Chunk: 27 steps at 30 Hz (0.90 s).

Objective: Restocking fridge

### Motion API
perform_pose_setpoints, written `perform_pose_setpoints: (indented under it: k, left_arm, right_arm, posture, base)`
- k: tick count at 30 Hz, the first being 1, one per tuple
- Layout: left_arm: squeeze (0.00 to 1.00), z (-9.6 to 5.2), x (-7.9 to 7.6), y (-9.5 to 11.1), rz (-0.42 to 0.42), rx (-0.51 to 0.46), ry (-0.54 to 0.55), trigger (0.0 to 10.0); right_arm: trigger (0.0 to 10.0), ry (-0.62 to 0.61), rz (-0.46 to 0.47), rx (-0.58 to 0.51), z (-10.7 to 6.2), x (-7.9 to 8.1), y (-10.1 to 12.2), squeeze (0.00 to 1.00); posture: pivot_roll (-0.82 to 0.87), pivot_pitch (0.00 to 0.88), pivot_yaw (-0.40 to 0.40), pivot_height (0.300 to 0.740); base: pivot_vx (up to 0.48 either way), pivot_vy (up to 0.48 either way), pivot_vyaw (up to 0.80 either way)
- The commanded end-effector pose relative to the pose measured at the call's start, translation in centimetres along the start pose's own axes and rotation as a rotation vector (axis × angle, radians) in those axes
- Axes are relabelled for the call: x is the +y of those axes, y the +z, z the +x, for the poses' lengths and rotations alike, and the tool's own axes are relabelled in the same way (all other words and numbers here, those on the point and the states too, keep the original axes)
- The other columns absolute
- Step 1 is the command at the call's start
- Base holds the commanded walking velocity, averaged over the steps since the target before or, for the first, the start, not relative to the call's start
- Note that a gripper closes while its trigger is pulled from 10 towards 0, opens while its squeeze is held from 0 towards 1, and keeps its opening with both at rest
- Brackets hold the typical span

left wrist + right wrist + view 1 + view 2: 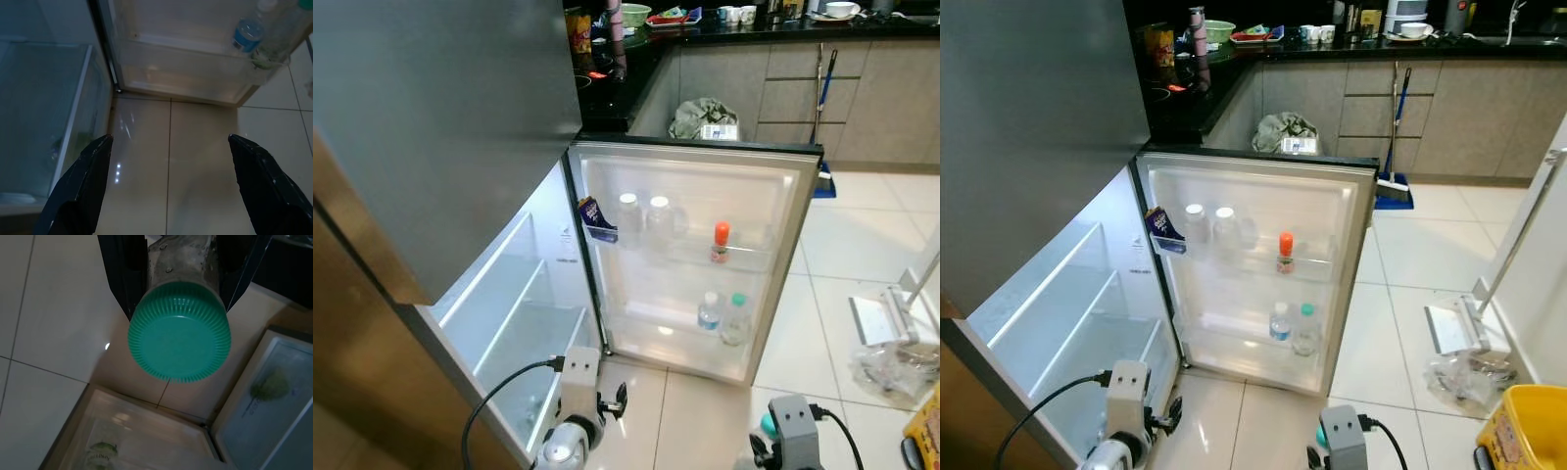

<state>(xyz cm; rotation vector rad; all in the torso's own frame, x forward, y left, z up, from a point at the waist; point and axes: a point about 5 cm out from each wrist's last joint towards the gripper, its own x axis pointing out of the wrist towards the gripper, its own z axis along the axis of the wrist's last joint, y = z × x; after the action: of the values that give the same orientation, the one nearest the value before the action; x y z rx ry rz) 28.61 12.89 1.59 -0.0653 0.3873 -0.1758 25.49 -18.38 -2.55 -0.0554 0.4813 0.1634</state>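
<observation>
I see the right gripper clamped on a green-capped bottle, held low over the floor tiles in front of the open fridge door. Left gripper has fingers spread wide, holding nothing, near the door's bottom shelf, where a blue-label bottle stands

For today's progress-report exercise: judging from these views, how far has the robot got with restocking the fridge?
Done: the fridge door stands open, its shelves already holding bottles, including an orange-capped bottle. In hand: the right tool grips a green-capped jar near the floor. Left: placing that jar inside. The left tool is open and empty.
</observation>
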Motion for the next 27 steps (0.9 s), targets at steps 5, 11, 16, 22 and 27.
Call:
perform_pose_setpoints:
  k: [5,11,16,22,27]
  left_arm:
    - [0.0,-0.63,1.01,-1.23,-0.001,0.04,0.028,10.0]
    - [0.0,-0.74,0.92,-1.43,0.005,0.045,0.023,10.0]
    - [0.0,-0.71,0.84,-1.43,0.014,0.048,0.013,10.0]
    - [0.0,-0.62,0.75,-1.36,0.02,0.048,0.006,10.0]
    - [0.0,-0.57,0.65,-1.32,0.034,0.051,-0.008,10.0]
  right_arm:
    - [10.0,0.006,-0.013,-0.007,-0.09,-0.24,0.07,0.0]
    - [10.0,0.009,-0.018,-0.011,-0.02,-0.29,0.25,0.0]
    - [10.0,0.01,-0.018,-0.013,-0.04,-0.2,0.21,0.0]
    - [10.0,0.008,-0.016,-0.012,-0.17,-0.25,0.02,0.0]
    - [10.0,0.003,-0.013,-0.012,-0.16,-0.34,0.05,0.0]
  posture:
    - [0.0,0.067,0.067,0.74]
    - [0.0,0.06,0.068,0.74]
    - [-0.01,0.06,0.074,0.74]
    - [-0.01,0.058,0.077,0.74]
    - [-0.01,0.058,0.082,0.74]
  base:
    - [0.356,0.0,0.0]
    - [0.356,0.0,0.0]
    - [0.355,0.0,0.0]
    - [0.356,0.0,0.0]
    - [0.349,0.0,0.0]
